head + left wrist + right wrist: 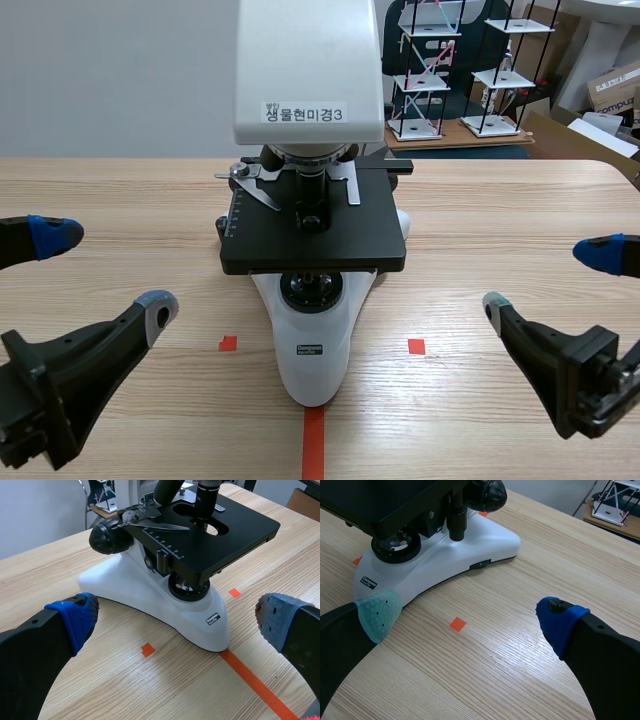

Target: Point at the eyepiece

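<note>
You are holding the left tool (106, 270) at the lower left of the scene view and the right tool (548, 278) at the lower right, each with its fingers spread wide and gripping nothing. They are hovering low over the tabletop (120, 190) on either side of the microscope (312, 240) at centre, probably leaving either arm free to rise. The eyepiece is not showing: the white head (310, 70) is running off the top edge, so it is likely sitting above.
</note>
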Tool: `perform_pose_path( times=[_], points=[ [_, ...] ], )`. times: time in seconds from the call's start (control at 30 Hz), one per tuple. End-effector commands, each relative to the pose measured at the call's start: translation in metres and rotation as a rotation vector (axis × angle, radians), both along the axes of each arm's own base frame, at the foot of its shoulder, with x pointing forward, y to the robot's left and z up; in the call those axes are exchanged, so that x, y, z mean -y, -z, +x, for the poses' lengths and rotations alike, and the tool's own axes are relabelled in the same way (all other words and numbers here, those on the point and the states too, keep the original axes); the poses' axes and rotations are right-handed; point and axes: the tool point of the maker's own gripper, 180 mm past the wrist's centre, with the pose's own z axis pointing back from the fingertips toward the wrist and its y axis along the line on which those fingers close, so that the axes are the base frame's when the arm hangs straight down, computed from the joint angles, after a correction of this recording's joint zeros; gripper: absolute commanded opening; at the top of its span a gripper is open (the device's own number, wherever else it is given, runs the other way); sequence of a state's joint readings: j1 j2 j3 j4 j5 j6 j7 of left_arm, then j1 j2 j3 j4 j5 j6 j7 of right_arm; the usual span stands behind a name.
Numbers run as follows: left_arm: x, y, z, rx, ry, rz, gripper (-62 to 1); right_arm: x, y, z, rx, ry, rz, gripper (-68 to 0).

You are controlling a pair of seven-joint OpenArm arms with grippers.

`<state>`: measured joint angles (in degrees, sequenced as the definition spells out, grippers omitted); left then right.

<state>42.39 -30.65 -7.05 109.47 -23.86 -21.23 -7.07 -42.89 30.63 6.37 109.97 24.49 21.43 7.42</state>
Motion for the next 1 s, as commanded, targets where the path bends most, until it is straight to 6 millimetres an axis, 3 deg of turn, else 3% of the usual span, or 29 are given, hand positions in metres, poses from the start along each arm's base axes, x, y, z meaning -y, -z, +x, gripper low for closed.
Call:
perform_pose_path(
  times=[0.0, 0.97],
  points=[
    [0.0023, -0.0054, -0.001, 0.013, 0.005, -0.018, 1.4, -0.0001, -0.0069, 0.0022, 0.024, -0.001, 0.009, -8.4],
    [0.0024, -0.006, -0.001, 0.015, 0.004, -0.02, 1.4, -0.0004, -0.0083, 0.0024, 0.031, -0.002, 0.013, -8.4]
  ],
)
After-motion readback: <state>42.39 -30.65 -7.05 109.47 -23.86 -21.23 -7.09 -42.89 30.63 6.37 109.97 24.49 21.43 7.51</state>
